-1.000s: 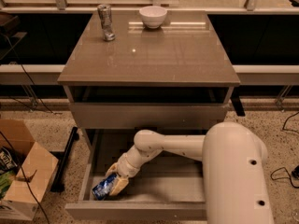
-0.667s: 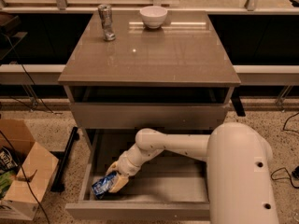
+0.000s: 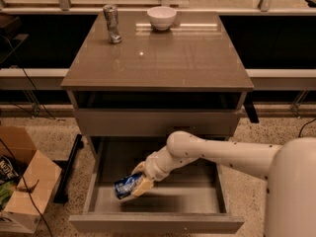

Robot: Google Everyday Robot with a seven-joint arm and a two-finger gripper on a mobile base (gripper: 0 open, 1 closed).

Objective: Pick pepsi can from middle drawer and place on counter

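The pepsi can (image 3: 125,185), blue with white markings, lies tilted on its side in my gripper (image 3: 134,184), a little above the pale floor of the open middle drawer (image 3: 158,222). My gripper is shut on the can, its tan fingers (image 3: 141,184) clasping the can's right end. My white arm reaches in from the lower right. The glossy grey-brown counter (image 3: 158,53) is the cabinet's top slab, above the drawer.
A plain silver can (image 3: 111,23) and a white bowl (image 3: 161,18) stand at the counter's back. A flat grey drawer front (image 3: 158,122) sits above the open drawer. A cardboard box (image 3: 19,181) stands on the floor at left.
My gripper has lifted the pepsi can off the drawer floor and carried it up and a little to the right.
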